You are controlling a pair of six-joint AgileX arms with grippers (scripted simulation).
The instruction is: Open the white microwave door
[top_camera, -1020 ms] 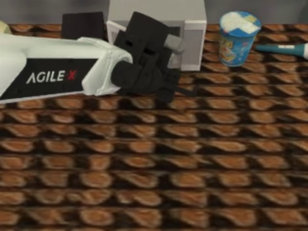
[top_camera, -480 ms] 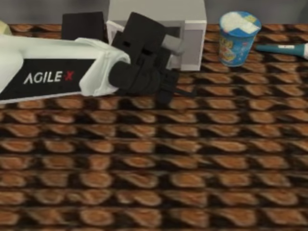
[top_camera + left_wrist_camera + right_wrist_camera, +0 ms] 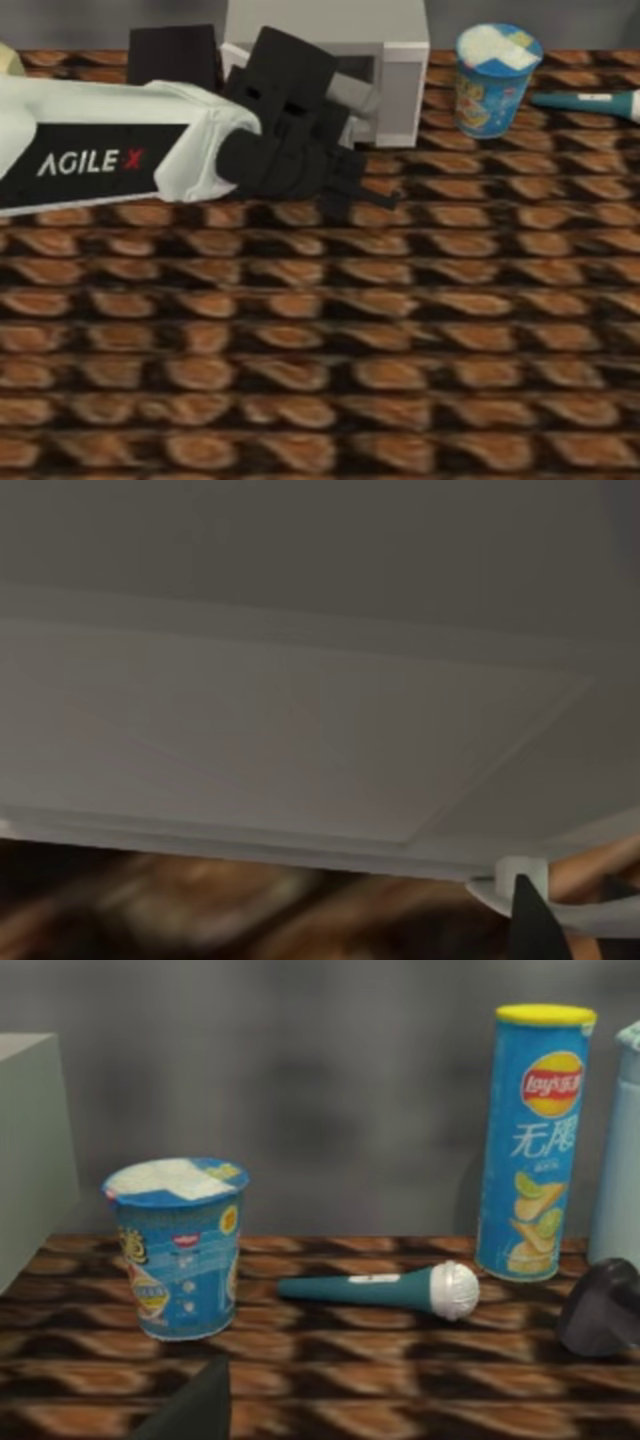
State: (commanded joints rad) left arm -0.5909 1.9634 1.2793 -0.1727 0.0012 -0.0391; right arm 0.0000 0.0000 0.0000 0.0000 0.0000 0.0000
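The white microwave [image 3: 330, 22] stands at the table's back, at the centre. My left gripper [image 3: 352, 188] is pressed against its front and hides most of the white microwave door in the top view. The left wrist view is filled by the door's grey windowed panel [image 3: 300, 730] at a slant. Its pale handle [image 3: 520, 872] crosses just behind my one visible dark fingertip [image 3: 535, 925], and the gripper looks shut on that handle. My right arm is out of the top view. Its gripper [image 3: 320, 1430] is open above the table, with one finger [image 3: 205, 1405] showing.
A black box [image 3: 172, 52] stands left of the microwave. To the microwave's right are a blue noodle cup [image 3: 495, 80] and a teal microphone [image 3: 590, 100]. Farther right, the right wrist view shows a blue chips can [image 3: 535, 1140] and a dark rounded object [image 3: 600, 1305].
My left arm has slid a little to the left, and its black wrist has turned slightly. The gripper stays against the microwave's front.
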